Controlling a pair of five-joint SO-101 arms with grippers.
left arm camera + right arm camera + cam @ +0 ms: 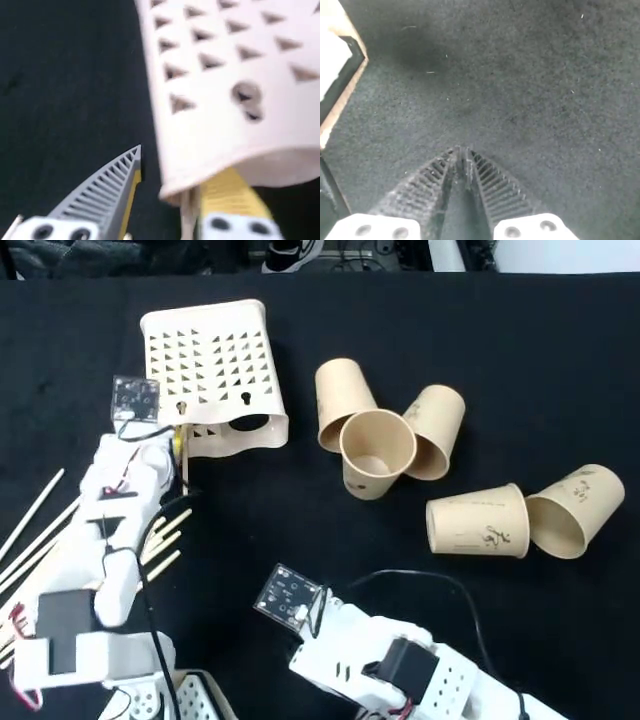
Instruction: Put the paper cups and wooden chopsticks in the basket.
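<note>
A white perforated basket (215, 375) lies on its side at the back left of the black table. My left gripper (181, 448) is at the basket's near corner; in the left wrist view the left gripper (182, 165) is open, its jaws either side of the basket rim (210, 150). A thin wooden stick (187, 212) lies against the yellow finger (230, 192). Loose chopsticks (35, 515) lie beside the left arm, more under it (165, 540). Several paper cups lie on their sides: a cluster (375, 450) mid-table, two more (480, 525) to the right. My right gripper (462, 152) is shut, empty, over bare cloth.
The right arm (390, 665) stretches along the front edge, well short of the cups. A tan-edged white object (335, 65) shows at the side of the right wrist view. Black cloth lies bare between the right arm and the cups.
</note>
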